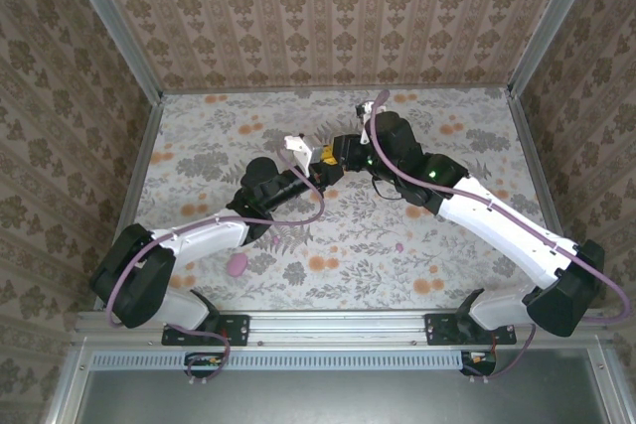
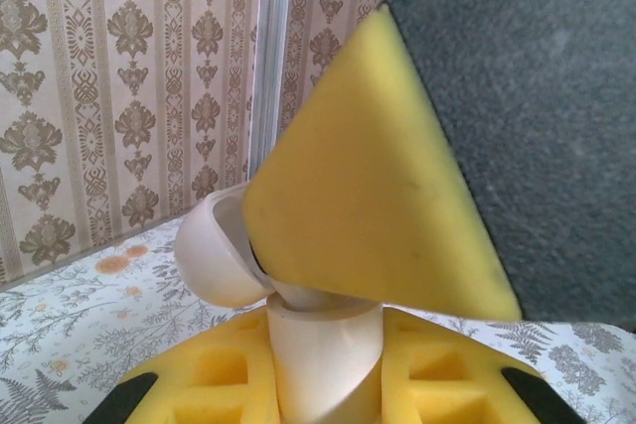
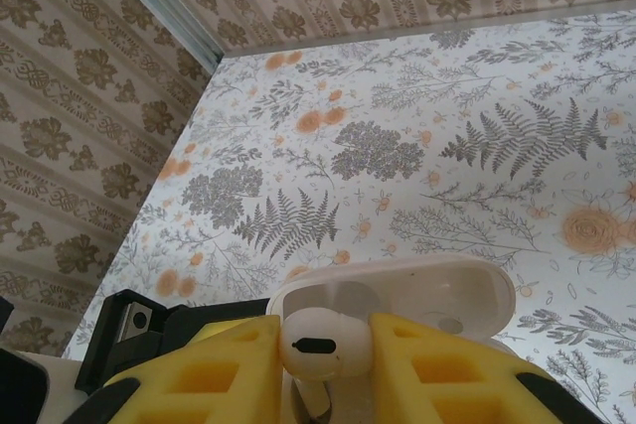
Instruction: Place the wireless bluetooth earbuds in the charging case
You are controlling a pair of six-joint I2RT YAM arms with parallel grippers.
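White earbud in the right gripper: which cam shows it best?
Right wrist: the glossy white plastic earbud is close and sharp, pinched in the right gripper before the open white charging case. Top external: too small to make out. Left wrist: a yellow finger blocks it above the case.

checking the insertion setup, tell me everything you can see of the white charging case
The white charging case is smooth, glossy plastic, pebble-rounded, with its hinged lid swung open to one side. It is held above the floral table, its body clamped between the left gripper's yellow foam pads. The right gripper holds a white earbud right at its opening; whether they touch is unclear.
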